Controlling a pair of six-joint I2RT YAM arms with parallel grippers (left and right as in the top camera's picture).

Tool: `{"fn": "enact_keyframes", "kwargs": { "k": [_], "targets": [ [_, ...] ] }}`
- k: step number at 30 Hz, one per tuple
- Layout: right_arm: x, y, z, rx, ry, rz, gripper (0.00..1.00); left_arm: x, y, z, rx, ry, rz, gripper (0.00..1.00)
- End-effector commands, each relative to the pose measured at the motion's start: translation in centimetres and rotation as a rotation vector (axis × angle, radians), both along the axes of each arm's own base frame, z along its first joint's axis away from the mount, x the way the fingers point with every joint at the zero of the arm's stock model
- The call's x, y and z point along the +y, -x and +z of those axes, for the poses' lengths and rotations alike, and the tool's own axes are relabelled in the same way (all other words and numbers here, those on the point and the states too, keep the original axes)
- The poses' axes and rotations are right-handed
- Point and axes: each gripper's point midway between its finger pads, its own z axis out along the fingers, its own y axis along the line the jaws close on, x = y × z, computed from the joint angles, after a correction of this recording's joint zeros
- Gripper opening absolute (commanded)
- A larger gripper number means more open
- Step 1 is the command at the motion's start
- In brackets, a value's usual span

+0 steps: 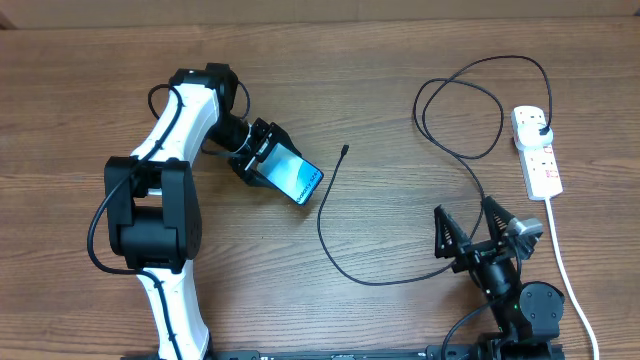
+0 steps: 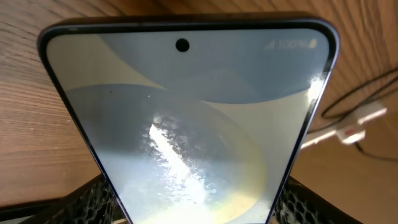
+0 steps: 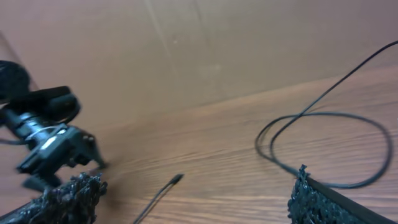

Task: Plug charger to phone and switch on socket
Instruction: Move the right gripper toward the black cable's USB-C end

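Note:
My left gripper (image 1: 262, 158) is shut on the phone (image 1: 296, 177), a slim black-edged phone with a light blue screen, at left of centre. In the left wrist view the phone (image 2: 186, 118) fills the frame between the fingers. The charger is a thin black cable (image 1: 335, 250) curling across the table; its connector tip (image 1: 344, 150) lies free just right of the phone, and its black plug (image 1: 540, 128) sits in the white socket strip (image 1: 537, 152) at the far right. My right gripper (image 1: 472, 228) is open and empty near the front, and the connector tip (image 3: 176, 179) shows between its fingers.
The socket's white cord (image 1: 562, 262) runs down the right side past my right arm's base. The cable makes loops (image 1: 470, 110) at the back right. The socket also shows small in the left wrist view (image 2: 353, 124).

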Motion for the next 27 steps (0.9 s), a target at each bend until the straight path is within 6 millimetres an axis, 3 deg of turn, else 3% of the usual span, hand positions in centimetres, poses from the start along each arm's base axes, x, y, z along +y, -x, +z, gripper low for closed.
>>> {"fn": "enact_keyframes", "kwargs": {
  "k": [1,8,16,27],
  "targets": [
    [1.5,0.5,1.1,0.015,-0.04,0.088,1.0,0.4,-1.0,0.2,0.019,-0.046,0.07,0.48],
    [2.5,-0.3,2.5,0.148,-0.046,0.152,1.0,-0.2,-0.9,0.8,0.034,-0.001,0.084,0.47],
    [3.0,-2.8,4.2,0.36,-0.06,0.173,1.0,-2.6,-1.0,3.3,0.059,0.199,0.103,0.47],
    [2.3,-5.0,2.2,0.596,-0.107,0.166,1.0,-5.5,-1.5,8.9,0.11,0.563,0.148,0.47]
  ]
}}
